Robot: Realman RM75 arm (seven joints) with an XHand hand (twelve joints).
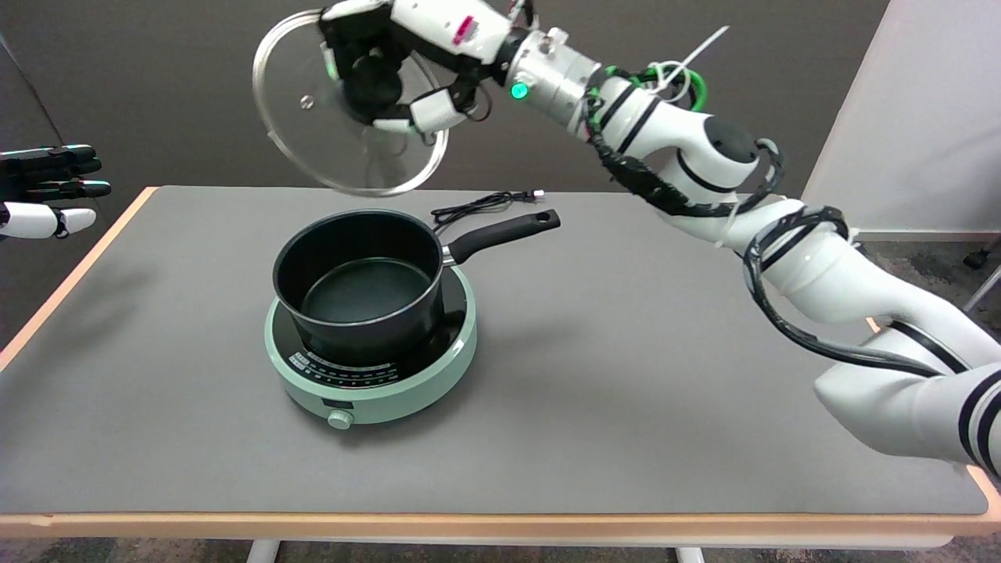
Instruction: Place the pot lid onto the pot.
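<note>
- One hand works here: the right hand [391, 74], black and white, is closed around the dark knob at the middle of the pot lid [313, 117] and holds it up in the air.
- The pot lid is a clear glass disc with a bright metal rim and a small vent hole in the glass; the dark backdrop shows through it.
- The lid is tilted, its upper edge away from the pot [360, 281] and its lower edge nearest the pot, hanging above the pot's far rim without touching it.
- The white right arm [704, 172], wrapped in black cables with a green light near the wrist, runs from the lid down to the right of the pot and off the picture's lower right.
- The pot is black, deep, open and empty, with a thin metal band at its rim; its black handle [504, 233] points to the right and away.
- Under the pot sits a round pale green cooker [375, 391] with a black top, a control strip and a knob at its near side.
- Just beyond the pot's handle lies a coiled black power cord [477, 205].
- Pot and cooker rest on a grey table [626, 391] edged in light wood.
</note>
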